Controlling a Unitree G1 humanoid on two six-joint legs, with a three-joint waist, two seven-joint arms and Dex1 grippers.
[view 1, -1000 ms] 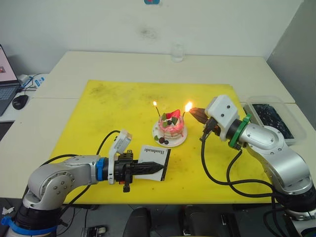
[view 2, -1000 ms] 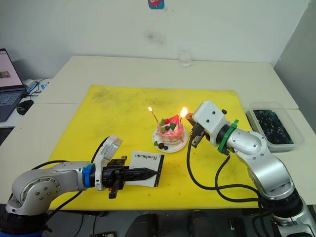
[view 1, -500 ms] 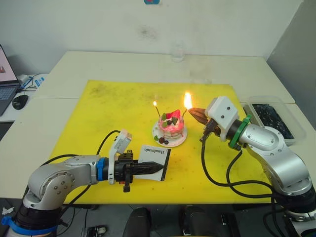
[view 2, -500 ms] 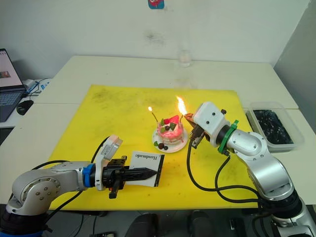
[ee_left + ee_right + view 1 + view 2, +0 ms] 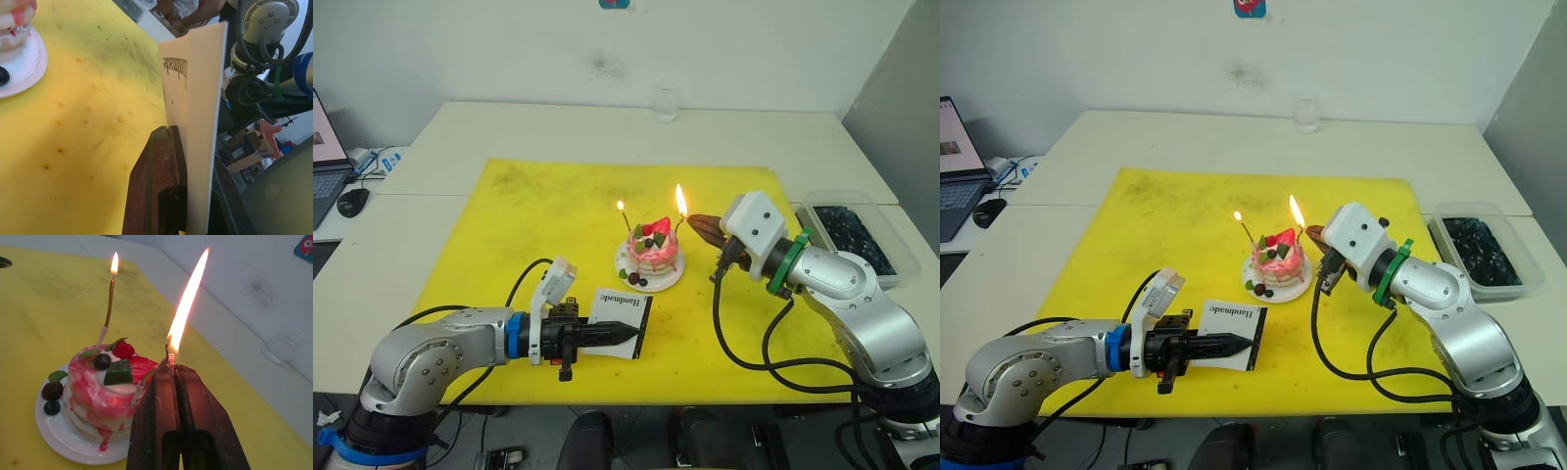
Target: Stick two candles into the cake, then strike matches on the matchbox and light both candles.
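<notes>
Yellow matting covers the counter (image 5: 440, 127), where the cake (image 5: 654, 253) carries one lit candle (image 5: 108, 303). Right gripper (image 5: 172, 368) fingers pinch a flaming match (image 5: 167, 352) beside it; left gripper (image 5: 628, 335) clamps the matchbox (image 5: 195, 122).

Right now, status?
Left pincer shut on matchbox. Right pincer shut on burning match beside cake. Far candle lit. Nothing in the way.

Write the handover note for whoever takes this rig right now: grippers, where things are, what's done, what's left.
Left gripper: shut on the matchbox, held at the yellow mat's near edge.
Right gripper: shut on a burning match, its tall flame at the candle nearest it, beside the cake.
Done: both candles stand in the cake; the far candle is lit.
Left: confirm the near candle has caught, then withdraw the match.
</notes>
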